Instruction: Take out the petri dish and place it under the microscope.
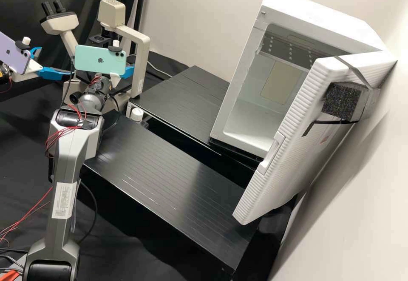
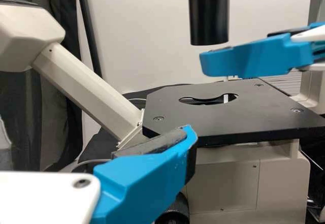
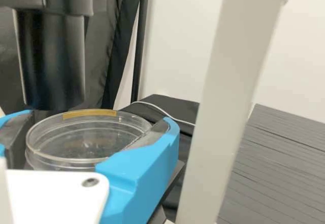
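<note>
Right claw (image 3: 97, 119) clamping the petri dish (image 3: 86, 148), I'm needing a level descent onto the high view's ten-o'clock microscope stage (image 1: 98, 39).

Bright light washes the pale wall (image 1: 397, 132) beside the white cabinet (image 1: 314, 13) before us, while soft glare crosses the ridged black platform (image 1: 170, 183) near the cabinet and deep shadow gathers beneath the platform's edge.

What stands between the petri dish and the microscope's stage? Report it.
Nothing visible stands between the petri dish, held in the right pincer, and the stage; the black tube hangs above the stage.
</note>
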`<act>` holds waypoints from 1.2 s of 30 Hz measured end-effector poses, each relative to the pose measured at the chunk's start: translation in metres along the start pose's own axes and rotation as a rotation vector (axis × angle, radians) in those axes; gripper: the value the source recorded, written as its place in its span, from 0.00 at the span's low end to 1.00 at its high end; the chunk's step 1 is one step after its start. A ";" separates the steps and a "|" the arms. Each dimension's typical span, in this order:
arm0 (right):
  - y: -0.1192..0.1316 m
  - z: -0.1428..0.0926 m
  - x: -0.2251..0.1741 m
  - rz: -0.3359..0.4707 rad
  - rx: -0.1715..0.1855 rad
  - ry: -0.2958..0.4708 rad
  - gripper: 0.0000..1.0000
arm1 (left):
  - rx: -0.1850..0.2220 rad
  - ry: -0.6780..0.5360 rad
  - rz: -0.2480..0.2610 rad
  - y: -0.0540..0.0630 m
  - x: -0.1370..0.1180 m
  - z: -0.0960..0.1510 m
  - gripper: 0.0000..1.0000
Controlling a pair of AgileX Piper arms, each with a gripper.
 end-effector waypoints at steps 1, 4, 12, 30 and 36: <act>-0.003 0.001 0.002 -0.008 -0.001 -0.005 0.00 | 0.000 0.000 0.000 0.000 0.000 0.000 1.00; -0.015 0.001 0.008 -0.049 -0.021 -0.014 0.00 | 0.000 0.000 0.000 0.000 0.000 0.000 1.00; -0.025 -0.005 0.016 -0.069 -0.047 -0.018 0.00 | 0.000 0.000 0.000 0.000 0.000 0.000 1.00; -0.035 0.003 0.025 -0.080 -0.037 -0.091 1.00 | 0.000 0.000 0.000 0.000 0.000 0.000 1.00; -0.035 -0.001 0.026 -0.112 -0.054 -0.076 1.00 | 0.000 0.000 0.000 0.000 0.000 0.000 1.00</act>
